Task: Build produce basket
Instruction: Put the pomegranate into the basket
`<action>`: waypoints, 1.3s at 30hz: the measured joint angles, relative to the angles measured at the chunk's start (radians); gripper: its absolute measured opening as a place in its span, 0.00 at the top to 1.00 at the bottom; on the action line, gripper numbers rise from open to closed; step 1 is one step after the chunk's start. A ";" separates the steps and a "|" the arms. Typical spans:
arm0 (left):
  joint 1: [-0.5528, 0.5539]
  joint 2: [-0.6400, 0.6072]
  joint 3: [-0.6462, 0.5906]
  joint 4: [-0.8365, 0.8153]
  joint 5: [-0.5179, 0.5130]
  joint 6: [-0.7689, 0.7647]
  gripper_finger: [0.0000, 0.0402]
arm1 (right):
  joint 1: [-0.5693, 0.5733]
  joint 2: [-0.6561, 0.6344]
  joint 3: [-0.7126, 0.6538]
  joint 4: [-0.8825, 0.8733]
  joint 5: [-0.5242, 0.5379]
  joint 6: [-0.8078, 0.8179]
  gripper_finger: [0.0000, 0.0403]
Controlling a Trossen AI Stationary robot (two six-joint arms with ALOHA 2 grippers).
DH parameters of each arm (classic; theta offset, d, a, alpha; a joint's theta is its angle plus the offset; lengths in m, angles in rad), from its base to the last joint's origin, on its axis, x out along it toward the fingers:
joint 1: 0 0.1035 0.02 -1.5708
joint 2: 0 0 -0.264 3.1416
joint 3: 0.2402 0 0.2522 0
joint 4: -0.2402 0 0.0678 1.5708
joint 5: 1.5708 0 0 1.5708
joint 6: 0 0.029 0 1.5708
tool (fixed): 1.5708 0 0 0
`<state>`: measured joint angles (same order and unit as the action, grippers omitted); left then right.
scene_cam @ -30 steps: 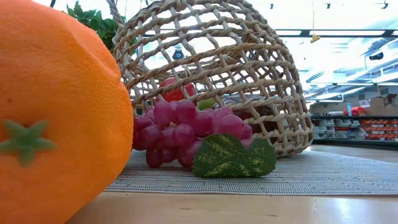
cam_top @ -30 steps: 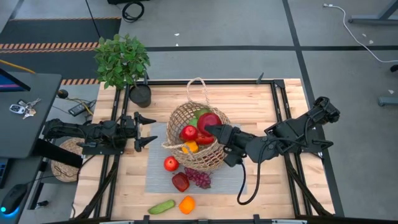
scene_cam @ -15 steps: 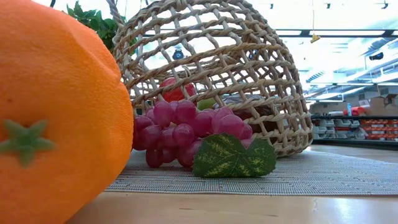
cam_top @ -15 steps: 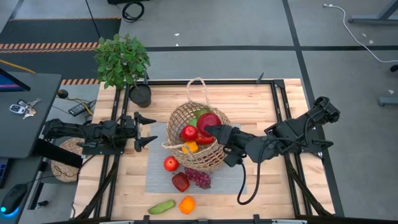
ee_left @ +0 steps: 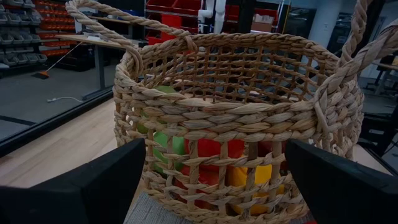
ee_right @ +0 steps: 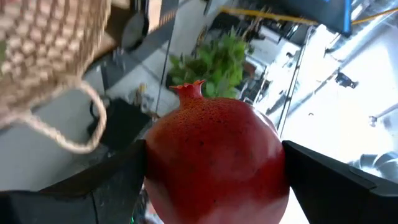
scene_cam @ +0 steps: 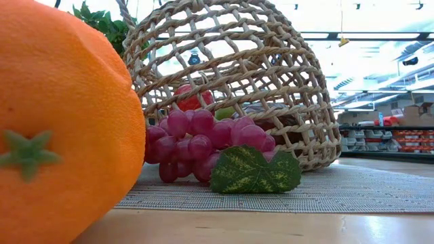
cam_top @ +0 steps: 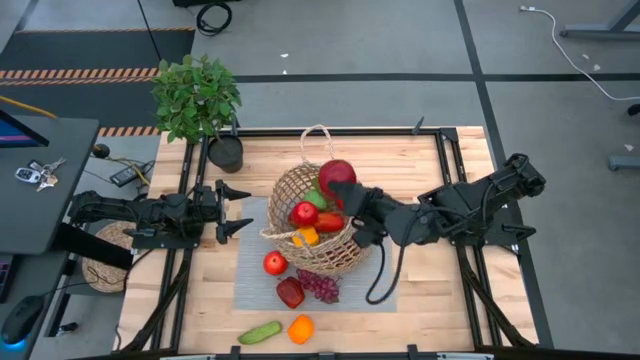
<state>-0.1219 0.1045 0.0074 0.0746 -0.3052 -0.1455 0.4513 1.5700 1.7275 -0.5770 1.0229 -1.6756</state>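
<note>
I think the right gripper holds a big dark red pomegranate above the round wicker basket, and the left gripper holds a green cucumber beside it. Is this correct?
Not fully. The left gripper holds nothing: the left wrist view shows its fingers open and empty, facing the round tan wicker basket. The green cucumber lies on the table, as the high view shows. The right gripper does hold the dark red pomegranate above the basket.

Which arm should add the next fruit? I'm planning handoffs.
Right, likely: the right gripper holds the pomegranate over the basket. The left gripper waits open beside it.

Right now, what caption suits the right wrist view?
Right gripper holding a round dark-red pomegranate beside the tan woven wicker basket.
</note>
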 joint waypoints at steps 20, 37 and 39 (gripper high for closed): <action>0.000 0.000 0.000 0.000 0.000 0.000 0.02 | -0.069 0.000 0.000 0.005 -0.276 0.168 0.10; 0.000 0.000 0.000 0.000 0.000 0.000 0.02 | -0.209 0.000 0.000 0.023 -0.497 1.680 0.10; 0.000 0.000 0.000 0.000 0.000 0.000 0.02 | -0.222 0.000 0.000 0.022 -0.498 1.772 0.10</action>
<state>-0.1218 0.1047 0.0072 0.0744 -0.3051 -0.1455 0.2298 1.5700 1.7275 -0.5549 0.5251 0.0961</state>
